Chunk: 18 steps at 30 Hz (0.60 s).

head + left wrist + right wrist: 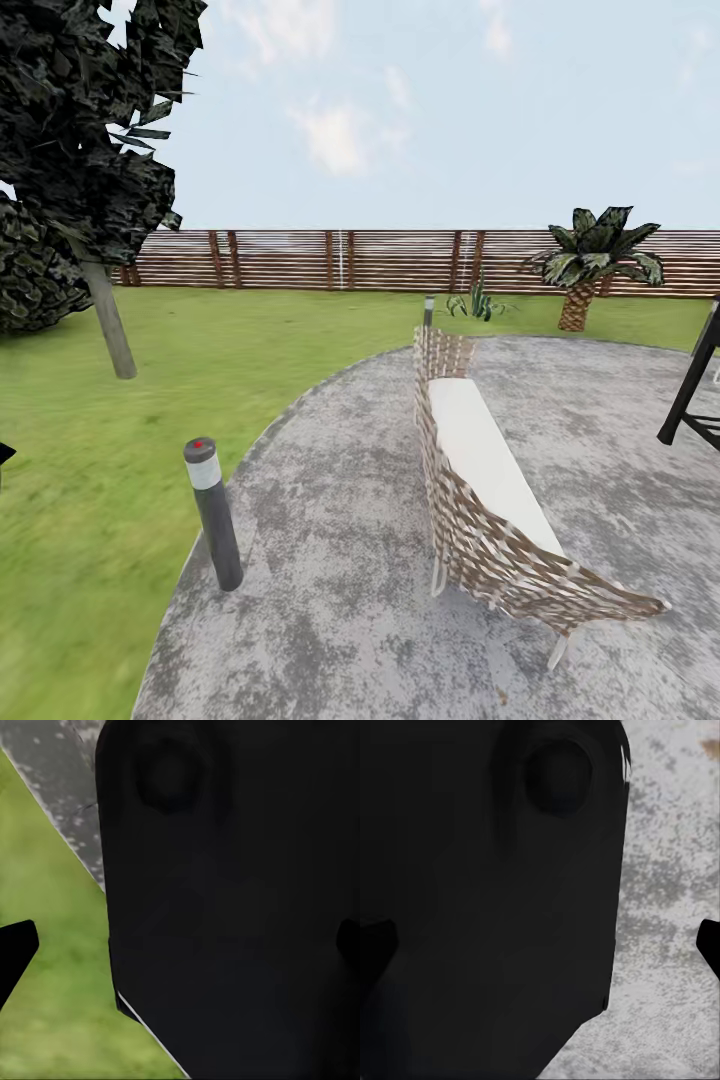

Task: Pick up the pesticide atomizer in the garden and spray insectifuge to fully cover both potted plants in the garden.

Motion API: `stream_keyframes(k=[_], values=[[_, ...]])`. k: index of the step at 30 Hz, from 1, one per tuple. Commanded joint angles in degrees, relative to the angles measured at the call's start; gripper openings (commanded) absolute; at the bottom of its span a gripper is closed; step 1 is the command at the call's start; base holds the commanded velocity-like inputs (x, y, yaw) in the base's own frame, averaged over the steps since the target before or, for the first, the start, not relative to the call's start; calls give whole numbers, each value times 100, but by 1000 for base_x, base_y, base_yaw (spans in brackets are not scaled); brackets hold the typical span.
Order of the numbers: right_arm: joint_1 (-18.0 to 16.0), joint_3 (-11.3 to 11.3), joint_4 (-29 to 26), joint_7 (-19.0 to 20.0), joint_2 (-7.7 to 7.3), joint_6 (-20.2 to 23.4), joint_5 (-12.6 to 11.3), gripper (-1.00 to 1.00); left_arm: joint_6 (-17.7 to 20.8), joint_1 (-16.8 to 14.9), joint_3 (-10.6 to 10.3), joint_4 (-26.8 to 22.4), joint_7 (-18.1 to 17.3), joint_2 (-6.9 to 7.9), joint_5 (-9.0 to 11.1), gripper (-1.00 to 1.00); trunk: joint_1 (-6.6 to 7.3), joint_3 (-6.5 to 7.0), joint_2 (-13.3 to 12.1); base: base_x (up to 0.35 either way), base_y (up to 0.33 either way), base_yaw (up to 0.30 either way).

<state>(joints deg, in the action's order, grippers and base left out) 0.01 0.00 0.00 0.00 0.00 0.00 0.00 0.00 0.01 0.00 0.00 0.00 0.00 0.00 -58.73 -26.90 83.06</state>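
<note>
1. Head view looked across the garden: green lawn (90,480) bordering a rounded grey paved patch (330,560), with a brown slat fence (300,258) along the far side.
2. Landmark taken as the woven lounge chair (490,500) with a pale cushion, standing on the paving.
3. A short dark post (213,512) with a pale band and a red dot on top stood left of the chair, at the paving's edge.
4. A second, smaller post (429,310) stood just beyond the chair's far end.
5. A spiky green plant (476,300) sat beyond the chair, near the fence; a small palm (590,265) stood to its right.
6. A dark-leaved tree (80,150) stood well left of the chair, on the lawn.
7. A black frame (695,385) stood right of the chair at the picture's edge.
8. Spray bottle and potted plants: could not be located.
9. Left wrist view: dark robot body (232,907) close up, grass and paving edge behind. Fingers' opening could not be told.
10. Right wrist view: dark body (487,907) over grey paving. Fingers' opening could not be told.
</note>
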Motion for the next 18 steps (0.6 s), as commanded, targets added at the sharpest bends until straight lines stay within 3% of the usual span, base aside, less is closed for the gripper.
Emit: stream_keyframes(k=[1, 7, 13, 18], values=[[-1, 0, 0, 0, 0, 0, 0, 100, 0, -1, 0, 0, 0, 0, 0, 100, 0, -3, 2, 0, 0, 0], [-26, 9, -88, -18, 81, -11, -1, 100, -1, -7, 6, -26, -18, -9, 5, 100, 0, -3, 2, 0, 0, 0], [-72, -5, -283, -23, 268, -62, 0, 100, -23, -1, 9, -57, -18, -18, 2, 100, 0, -3, 2, 0, 0, 0], [-83, -32, -445, -26, 281, -70, 0, 100, -26, -1, 9, -61, -18, -12, -15, 100, 0, -3, 2, 0, 0, 0]])
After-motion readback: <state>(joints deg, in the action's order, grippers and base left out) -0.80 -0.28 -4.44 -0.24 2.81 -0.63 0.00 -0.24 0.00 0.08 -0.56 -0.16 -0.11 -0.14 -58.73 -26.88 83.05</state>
